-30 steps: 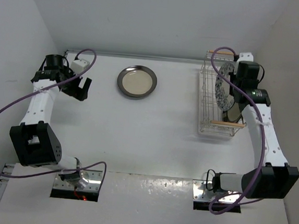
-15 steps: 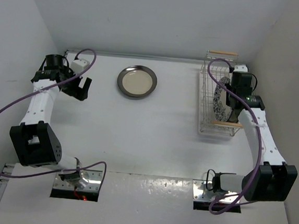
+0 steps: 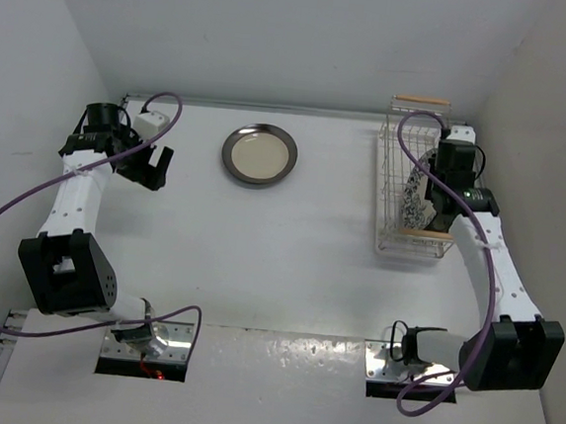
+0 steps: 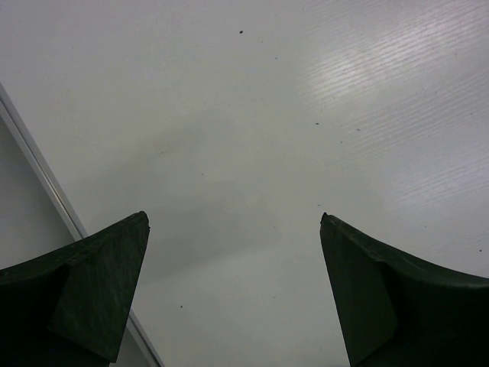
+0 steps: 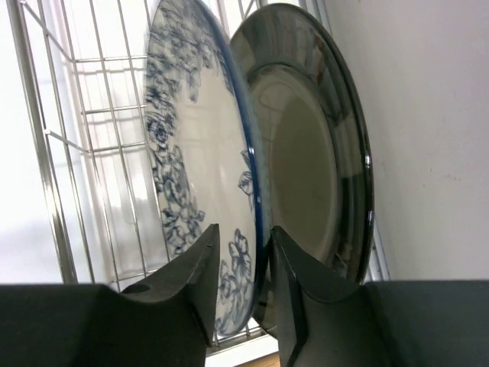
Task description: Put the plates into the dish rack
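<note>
The white dish rack (image 3: pixel 381 203) stands at the back right, with a wooden handle bar (image 3: pixel 420 102) at its far end. In the right wrist view a blue floral plate (image 5: pixel 191 153) stands on edge in the rack's wires (image 5: pixel 38 153), next to a cream plate with a glossy dark rim (image 5: pixel 313 160). My right gripper (image 5: pixel 243 228) straddles the floral plate's lower rim, jaws slightly parted, with a gap beside the left finger (image 5: pixel 200 264). From above, the right gripper (image 3: pixel 431 193) is down inside the rack at the floral plate (image 3: pixel 410 195). A third dark-rimmed plate (image 3: pixel 258 154) lies flat on the table. My left gripper (image 3: pixel 160 169) hangs open and empty.
The right side wall (image 5: pixel 428 115) runs close along the rack. The left wrist view shows my left gripper (image 4: pixel 233 217) over bare white table, with the table's edge strip (image 4: pixel 46 183) at the left. Purple cables loop off both arms.
The right arm came down and lowered the floral plate into the rack beside the dark-rimmed plate. Its jaws have parted from the rim. The left arm has not moved.
</note>
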Motion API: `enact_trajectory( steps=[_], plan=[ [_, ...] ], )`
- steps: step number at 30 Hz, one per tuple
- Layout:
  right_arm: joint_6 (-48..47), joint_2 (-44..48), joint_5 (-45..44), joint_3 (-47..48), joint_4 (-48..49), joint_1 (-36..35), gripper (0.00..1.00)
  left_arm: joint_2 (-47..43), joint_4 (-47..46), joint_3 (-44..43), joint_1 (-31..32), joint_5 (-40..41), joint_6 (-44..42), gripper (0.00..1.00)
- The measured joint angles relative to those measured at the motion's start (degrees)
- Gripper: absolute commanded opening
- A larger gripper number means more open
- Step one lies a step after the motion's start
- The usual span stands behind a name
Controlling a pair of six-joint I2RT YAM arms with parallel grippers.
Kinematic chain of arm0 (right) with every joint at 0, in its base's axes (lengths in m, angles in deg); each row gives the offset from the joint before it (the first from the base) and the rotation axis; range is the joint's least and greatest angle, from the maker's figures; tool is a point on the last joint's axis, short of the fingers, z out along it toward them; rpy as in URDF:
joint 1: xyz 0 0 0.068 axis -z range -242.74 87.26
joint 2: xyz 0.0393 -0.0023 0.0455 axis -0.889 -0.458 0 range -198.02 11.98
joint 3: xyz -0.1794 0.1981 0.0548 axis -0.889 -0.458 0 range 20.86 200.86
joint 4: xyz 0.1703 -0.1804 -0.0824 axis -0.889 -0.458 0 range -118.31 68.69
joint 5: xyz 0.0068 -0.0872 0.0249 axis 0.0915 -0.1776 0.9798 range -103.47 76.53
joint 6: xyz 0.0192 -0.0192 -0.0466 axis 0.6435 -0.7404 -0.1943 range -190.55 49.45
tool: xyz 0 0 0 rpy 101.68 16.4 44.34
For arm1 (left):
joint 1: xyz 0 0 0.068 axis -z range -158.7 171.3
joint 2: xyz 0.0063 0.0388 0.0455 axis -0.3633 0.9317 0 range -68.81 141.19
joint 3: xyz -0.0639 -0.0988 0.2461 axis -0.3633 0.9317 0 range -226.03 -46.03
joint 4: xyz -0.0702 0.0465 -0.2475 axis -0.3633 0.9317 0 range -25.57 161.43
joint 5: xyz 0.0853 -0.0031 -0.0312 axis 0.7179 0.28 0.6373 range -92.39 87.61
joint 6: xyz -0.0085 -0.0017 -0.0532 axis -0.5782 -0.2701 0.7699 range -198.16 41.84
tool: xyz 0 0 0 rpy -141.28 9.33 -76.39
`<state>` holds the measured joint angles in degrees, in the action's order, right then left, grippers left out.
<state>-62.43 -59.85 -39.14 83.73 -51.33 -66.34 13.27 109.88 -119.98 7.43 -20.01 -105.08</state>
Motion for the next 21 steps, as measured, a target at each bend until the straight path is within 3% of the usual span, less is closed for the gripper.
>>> enact_trajectory(
  steps=[7,11,14,17,21],
  plan=[
    [1.38,-0.07,1.27,0.11,1.18,-0.28,0.33,0.00,-0.15,0.42,0.00,0.13,0.00,0.98],
    [2.75,-1.57,2.38,1.14,1.20,-0.37,0.63,0.00,-0.28,0.57,0.00,0.24,-0.02,0.98],
    [2.58,-1.53,2.47,1.14,1.22,-0.37,0.77,0.00,-0.35,0.96,0.00,0.59,-0.02,0.98],
    [1.31,-1.09,2.38,1.14,1.27,-0.44,0.88,0.00,-0.35,1.09,0.00,0.87,0.00,0.98],
    [-0.94,-0.70,2.34,3.89,1.05,-0.81,0.94,0.00,-0.42,1.09,0.00,1.16,0.00,0.98]
  ],
)
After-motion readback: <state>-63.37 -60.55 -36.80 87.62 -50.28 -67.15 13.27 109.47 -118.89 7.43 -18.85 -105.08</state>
